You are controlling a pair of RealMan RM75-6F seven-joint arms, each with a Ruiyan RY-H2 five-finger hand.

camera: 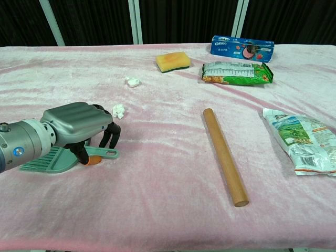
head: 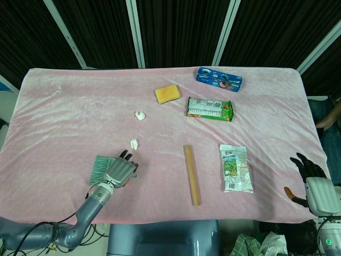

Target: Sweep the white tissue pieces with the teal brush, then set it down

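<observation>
- Head view: the blue box (head: 219,79) at the far edge is too small to read here; beside it lie a green snack bag (head: 209,109) and a yellow sponge (head: 167,94).
- Head view: two white tissue pieces (head: 140,115) (head: 134,144) lie apart on the pink cloth (head: 64,117), the nearer one just beyond the left hand (head: 120,171).
- Head view: the teal brush (head: 102,169) lies flat, its bristle end showing left of the left hand, which covers the handle.
- Head view: a wooden rolling pin (head: 192,174) and a white-green packet (head: 235,168) lie to the right. The right hand (head: 315,184) hovers over the table's near right corner, fingers spread, holding nothing.
- Chest view: the blue box (camera: 242,48) reads "OREO".
- Chest view: the left hand (camera: 84,126) arches over the brush (camera: 55,159), fingers curled down around the handle; whether they actually clamp it I cannot tell.
- Chest view: the right hand is out of frame; the tissue piece (camera: 118,111) sits just beyond the left hand's fingers (camera: 111,134).
</observation>
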